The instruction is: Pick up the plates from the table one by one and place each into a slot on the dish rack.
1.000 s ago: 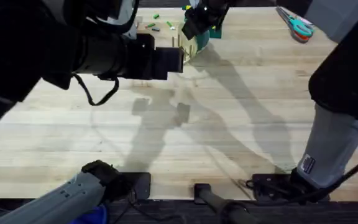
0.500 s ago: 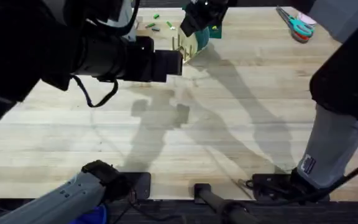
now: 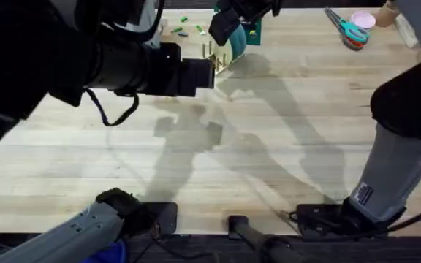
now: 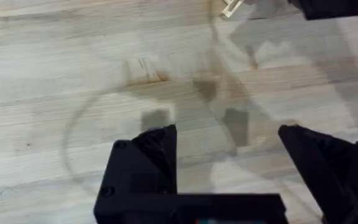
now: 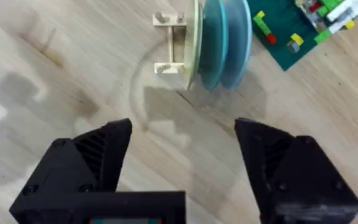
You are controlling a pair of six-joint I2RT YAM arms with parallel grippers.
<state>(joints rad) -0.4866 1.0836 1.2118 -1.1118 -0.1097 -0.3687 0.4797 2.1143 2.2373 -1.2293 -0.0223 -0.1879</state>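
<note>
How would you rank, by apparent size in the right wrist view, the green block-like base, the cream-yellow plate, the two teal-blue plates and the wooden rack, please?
1. Green block-like base, though cut by the edge.
2. Two round teal-blue plates, alike.
3. Round cream-yellow plate, seen edge-on, so unsure.
4. Pale wooden rack, partly hidden.

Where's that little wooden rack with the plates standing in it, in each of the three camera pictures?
Overhead: the dish rack sits at the far edge of the table, top centre, just under the right gripper.
Left wrist: one pale wooden corner of it at the top edge.
Right wrist: top centre, three plates upright in it.
Shared landmark: the green block stand beside it.
</note>
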